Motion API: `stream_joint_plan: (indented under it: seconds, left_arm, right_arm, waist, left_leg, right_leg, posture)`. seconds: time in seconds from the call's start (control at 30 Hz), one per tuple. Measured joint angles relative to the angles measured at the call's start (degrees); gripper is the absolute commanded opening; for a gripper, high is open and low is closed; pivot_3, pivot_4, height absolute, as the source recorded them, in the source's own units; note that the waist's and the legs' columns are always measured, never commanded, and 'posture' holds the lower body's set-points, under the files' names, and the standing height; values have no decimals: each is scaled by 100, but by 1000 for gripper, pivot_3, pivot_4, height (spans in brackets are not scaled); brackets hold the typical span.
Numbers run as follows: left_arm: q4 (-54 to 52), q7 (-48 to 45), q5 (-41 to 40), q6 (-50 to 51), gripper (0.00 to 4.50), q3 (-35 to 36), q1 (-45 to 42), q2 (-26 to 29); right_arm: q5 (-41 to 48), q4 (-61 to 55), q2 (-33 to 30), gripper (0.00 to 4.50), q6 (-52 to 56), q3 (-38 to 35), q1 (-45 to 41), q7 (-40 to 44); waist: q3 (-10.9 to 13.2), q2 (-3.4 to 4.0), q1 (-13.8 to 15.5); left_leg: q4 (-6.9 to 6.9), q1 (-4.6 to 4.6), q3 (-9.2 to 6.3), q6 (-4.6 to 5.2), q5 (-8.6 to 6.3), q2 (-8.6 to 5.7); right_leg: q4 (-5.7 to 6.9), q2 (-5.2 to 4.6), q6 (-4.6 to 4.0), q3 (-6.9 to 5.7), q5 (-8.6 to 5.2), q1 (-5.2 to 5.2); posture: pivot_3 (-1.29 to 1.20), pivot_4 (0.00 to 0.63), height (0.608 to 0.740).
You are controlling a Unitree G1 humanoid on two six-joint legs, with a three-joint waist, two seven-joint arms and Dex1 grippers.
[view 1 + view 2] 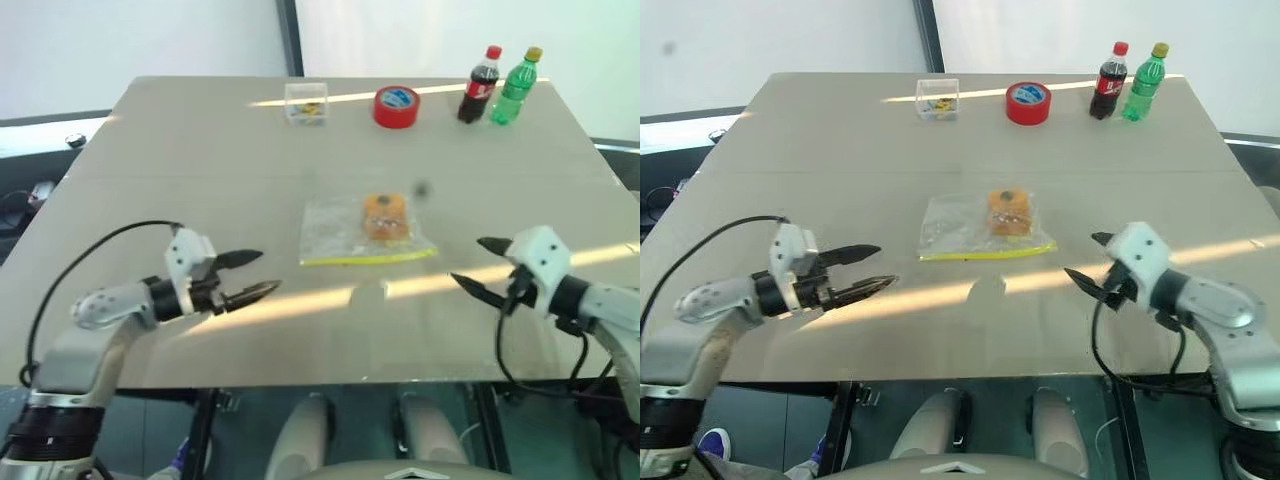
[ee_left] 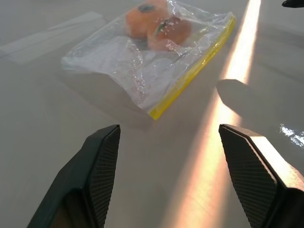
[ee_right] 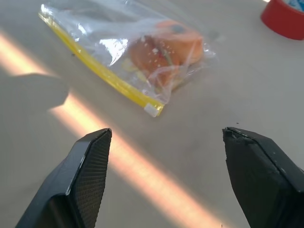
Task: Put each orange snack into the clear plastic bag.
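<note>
Nearest the front edge of the grey table (image 1: 200, 140), the left gripper (image 1: 255, 274) hovers low over the surface with its two black fingers spread apart and nothing between them, pointing inward toward the middle; across from it, on the other side, the right gripper (image 1: 478, 264) hangs at about the same nearness, its fingers likewise parted wide and empty, pointing inward toward the left one; both stand well apart from the bag, and neither touches anything; a band of sunlight runs across the tabletop between them. Beyond the grippers, near the table's centre, the clear plastic bag (image 1: 335, 232) lies flat, its yellow strip along the edge facing the robot; the orange snacks (image 1: 385, 216) sit inside it toward its right end, close together under the crinkled film; the left wrist view shows the two orange lumps (image 2: 156, 23) touching one another within the pouch, and the right wrist view shows them (image 3: 166, 47) pressed against the plastic not far from the yellow strip. At the far edge of the table stand a small clear box (image 1: 306, 102) with something yellowish inside; just right of it a red tape roll (image 1: 396, 107) lying flat; and further right a dark cola bottle (image 1: 479, 86) with a red cap, upright, just beside a green bottle (image 1: 515, 88) with a yellow cap, also upright.
</note>
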Motion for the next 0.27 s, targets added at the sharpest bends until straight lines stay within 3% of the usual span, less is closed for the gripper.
stream_joint_plan:
  seconds: [0.1, 0.27]
  left_arm:
    - [-36, -178, -171, 342, 3531, 391, 224, 297]
    - [-40, -306, -191, 417, 3531, 621, 225, 374]
  right_arm:
    - [366, -3, -348, 4484, 17, -778, 621, 330]
    - [603, -11, -414, 4484, -118, -1113, 965, 388]
  waist:
    - [2, 1, 29]
    - [1, 2, 40]
  left_leg:
    - [-12, 23, 4, 1, -1, 2]
    - [-13, 33, 17, 1, -1, 13]
  right_leg:
    - [-7, 1, -1, 2, -1, 16]
    - [-4, 4, -1, 11, -1, 19]
  posture:
    - [0, 150, 740]
    - [0, 150, 740]
